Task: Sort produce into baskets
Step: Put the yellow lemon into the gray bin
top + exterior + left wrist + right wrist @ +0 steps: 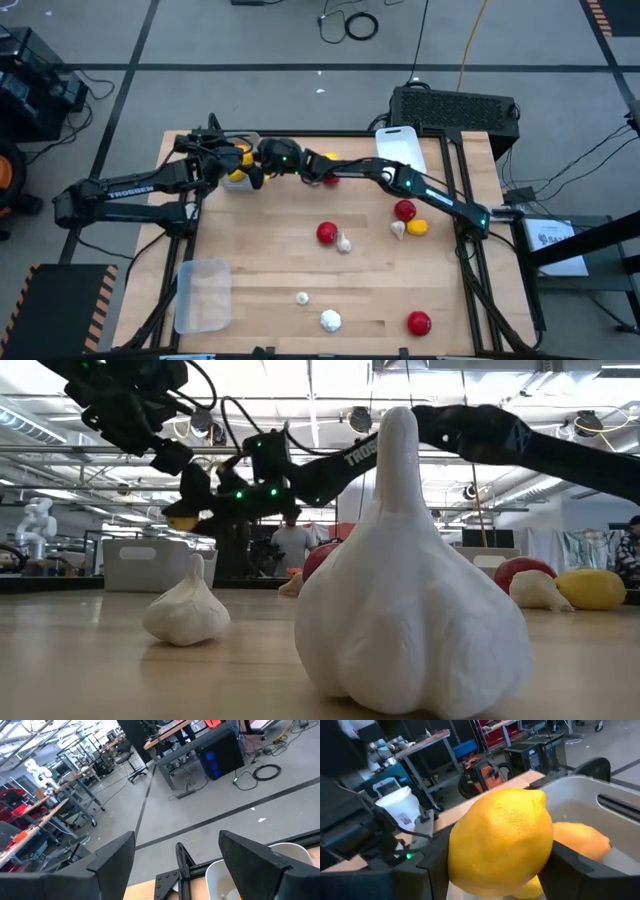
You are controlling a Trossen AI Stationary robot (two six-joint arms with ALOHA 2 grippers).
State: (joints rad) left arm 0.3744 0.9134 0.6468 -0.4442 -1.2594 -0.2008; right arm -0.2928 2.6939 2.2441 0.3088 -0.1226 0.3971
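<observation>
Filling the right wrist view, a lemon [500, 842] is pinched by the right gripper [245, 172] over the white basket [580, 802] holding another lemon [580, 842]; overhead hides this. Left gripper [175, 857] gapes, unladen.

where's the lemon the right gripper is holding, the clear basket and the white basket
lemon [500, 840]: right wrist view, middle of its yellow skin, between the fingers.
clear basket [183, 300]: high view, its left rim, near-left part of the table.
white basket [396, 143]: high view, its rim, at the table's far edge.
</observation>
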